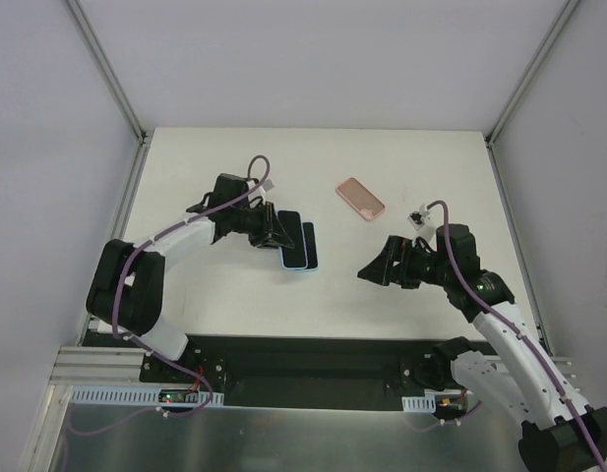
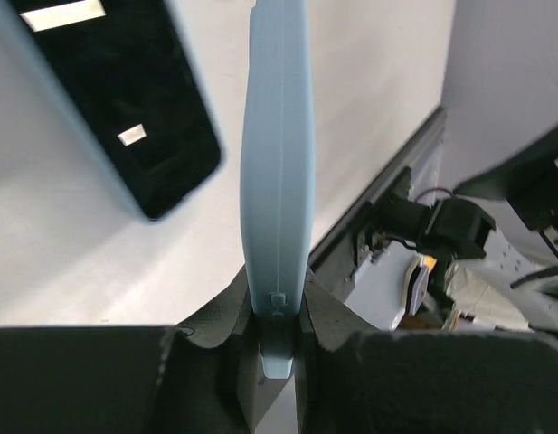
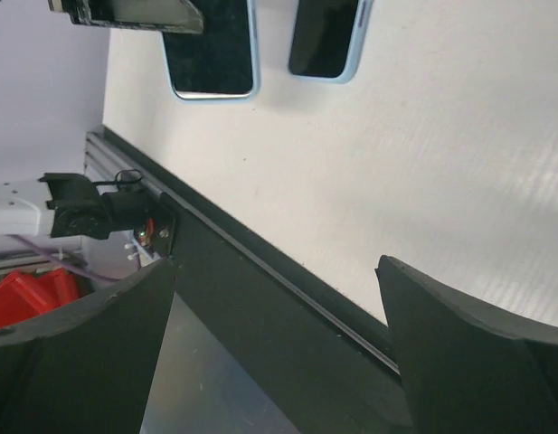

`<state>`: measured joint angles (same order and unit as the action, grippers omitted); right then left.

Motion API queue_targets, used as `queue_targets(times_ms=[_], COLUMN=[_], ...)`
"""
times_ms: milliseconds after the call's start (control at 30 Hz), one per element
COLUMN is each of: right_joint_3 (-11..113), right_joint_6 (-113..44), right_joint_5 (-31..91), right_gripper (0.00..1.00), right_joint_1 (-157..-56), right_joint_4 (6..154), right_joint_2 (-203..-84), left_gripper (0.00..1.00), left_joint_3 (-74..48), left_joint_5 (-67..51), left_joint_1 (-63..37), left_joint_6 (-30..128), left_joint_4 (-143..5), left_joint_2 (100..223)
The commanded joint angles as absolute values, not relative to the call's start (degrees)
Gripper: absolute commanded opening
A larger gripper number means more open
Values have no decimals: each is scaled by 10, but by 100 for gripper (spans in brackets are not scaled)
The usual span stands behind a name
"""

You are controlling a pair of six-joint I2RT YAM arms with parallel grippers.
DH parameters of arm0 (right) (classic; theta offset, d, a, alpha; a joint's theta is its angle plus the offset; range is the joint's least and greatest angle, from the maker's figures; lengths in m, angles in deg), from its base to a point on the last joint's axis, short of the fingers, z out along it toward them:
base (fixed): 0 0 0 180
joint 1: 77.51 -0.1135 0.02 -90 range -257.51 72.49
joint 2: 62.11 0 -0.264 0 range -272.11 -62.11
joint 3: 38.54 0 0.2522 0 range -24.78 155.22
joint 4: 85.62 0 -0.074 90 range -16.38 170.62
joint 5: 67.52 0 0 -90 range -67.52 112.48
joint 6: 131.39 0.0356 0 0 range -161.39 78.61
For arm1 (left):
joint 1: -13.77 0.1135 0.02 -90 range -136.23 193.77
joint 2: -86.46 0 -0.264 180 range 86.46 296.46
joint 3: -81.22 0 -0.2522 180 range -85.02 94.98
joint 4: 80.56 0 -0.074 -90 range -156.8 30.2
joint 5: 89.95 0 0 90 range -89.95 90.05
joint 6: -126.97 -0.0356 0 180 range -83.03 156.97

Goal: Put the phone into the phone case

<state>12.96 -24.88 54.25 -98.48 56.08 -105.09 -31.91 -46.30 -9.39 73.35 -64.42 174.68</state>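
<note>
My left gripper (image 1: pixel 275 236) is shut on the end of a black-screened phone with a light-blue rim, seen edge-on in the left wrist view (image 2: pixel 279 163) between my fingers (image 2: pixel 279 316). I cannot tell whether it is lifted or touching the table. Another black-screened phone (image 1: pixel 311 248) with a light-blue rim lies right beside it, and also shows in the left wrist view (image 2: pixel 125 99). In the right wrist view the two phones (image 3: pixel 326 36) lie side by side at the top. My right gripper (image 1: pixel 382 267) is open and empty to their right, its jaws wide apart (image 3: pixel 277 271).
A pink phone-sized slab (image 1: pixel 360 198) lies on the white table (image 1: pixel 234 315) behind and to the right of the phones. A black base strip (image 1: pixel 303 359) runs along the near edge. White walls enclose the table on three sides.
</note>
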Motion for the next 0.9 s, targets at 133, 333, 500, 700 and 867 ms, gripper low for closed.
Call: queue_targets(times_ms=[133, 333, 500, 700, 867], right_joint_3=[162, 185, 186, 189, 191], right_joint_6=[-281, -316, -319, -322, -325], right_joint_5=[463, 445, 447, 468, 467], right_gripper=[96, 96, 96, 96, 96], right_joint_1=[-982, -980, -978, -978, -976], right_joint_4=[525, 484, 485, 500, 495], right_joint_2=[-1024, -1056, -1068, -1055, -1051], left_gripper=[0, 0, 0, 0, 15], left_joint_3=[-236, -188, -161, -151, -144], left_joint_5=[-516, -507, -444, -354, -343], left_joint_1=[5, 29, 34, 33, 33], left_joint_6=[631, 609, 573, 552, 550], left_joint_4=[-524, -490, -414, -355, -342], left_joint_2=[1875, 1946, 1977, 1995, 1998])
